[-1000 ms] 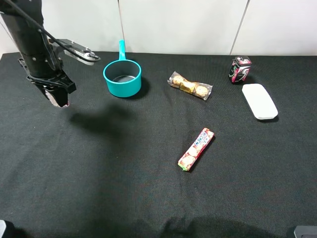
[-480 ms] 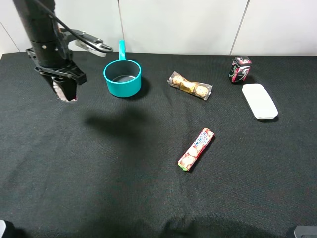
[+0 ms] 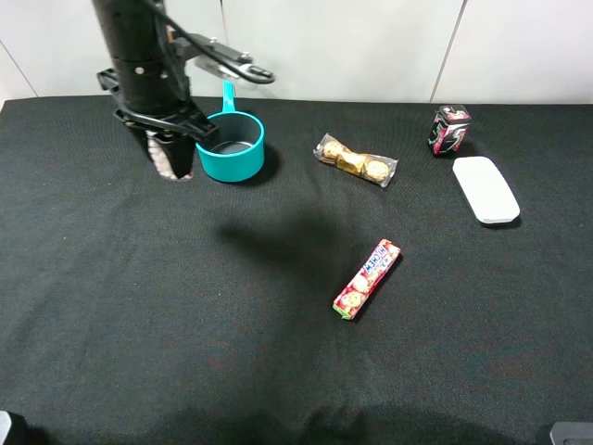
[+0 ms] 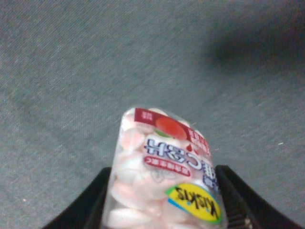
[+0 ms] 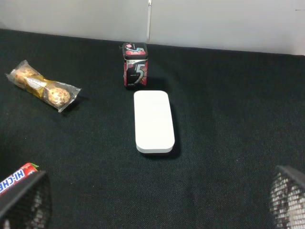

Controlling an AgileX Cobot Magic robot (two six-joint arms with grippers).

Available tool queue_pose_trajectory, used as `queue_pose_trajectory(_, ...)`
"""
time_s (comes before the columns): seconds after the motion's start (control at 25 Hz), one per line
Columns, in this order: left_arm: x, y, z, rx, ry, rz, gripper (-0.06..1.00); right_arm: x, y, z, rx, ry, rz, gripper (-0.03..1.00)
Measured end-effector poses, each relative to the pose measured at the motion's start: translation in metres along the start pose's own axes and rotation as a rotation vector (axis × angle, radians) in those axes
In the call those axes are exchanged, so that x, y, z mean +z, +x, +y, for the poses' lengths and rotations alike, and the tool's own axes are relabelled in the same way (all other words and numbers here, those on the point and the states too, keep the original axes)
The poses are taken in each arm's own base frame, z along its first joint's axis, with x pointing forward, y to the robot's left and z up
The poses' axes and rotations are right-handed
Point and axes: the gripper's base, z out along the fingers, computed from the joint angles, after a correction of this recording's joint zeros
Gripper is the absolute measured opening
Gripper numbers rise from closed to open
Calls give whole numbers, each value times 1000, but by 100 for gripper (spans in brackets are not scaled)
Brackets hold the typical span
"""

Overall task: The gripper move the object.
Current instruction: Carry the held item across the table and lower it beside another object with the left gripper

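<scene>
Up close, the wrist view shows the bottle (image 4: 164, 171) and its printed label, lost from overhead, where at upper left the left gripper (image 3: 172, 165) pinches it narrowly.

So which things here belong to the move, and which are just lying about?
In the job: left gripper, shut on the candy bottle.
Lying about: teal pot, chocolate pack, dark can, white case, red candy roll.

exterior: high, down on table (image 3: 93, 324) | left wrist: close, downward | right wrist: low, shares can (image 5: 135, 64)
</scene>
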Motion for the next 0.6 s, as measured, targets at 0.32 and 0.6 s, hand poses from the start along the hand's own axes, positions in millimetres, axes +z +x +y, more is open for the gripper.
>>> queue_pose_trajectory(0.32, -7, -2, -40, 22, -3, -22, 50, 0, 0, 0, 0, 0, 0, 69)
queue_pose_trajectory(0.6, -8, 0, -68, 74, -2, -26, 50, 0, 0, 0, 0, 0, 0, 69)
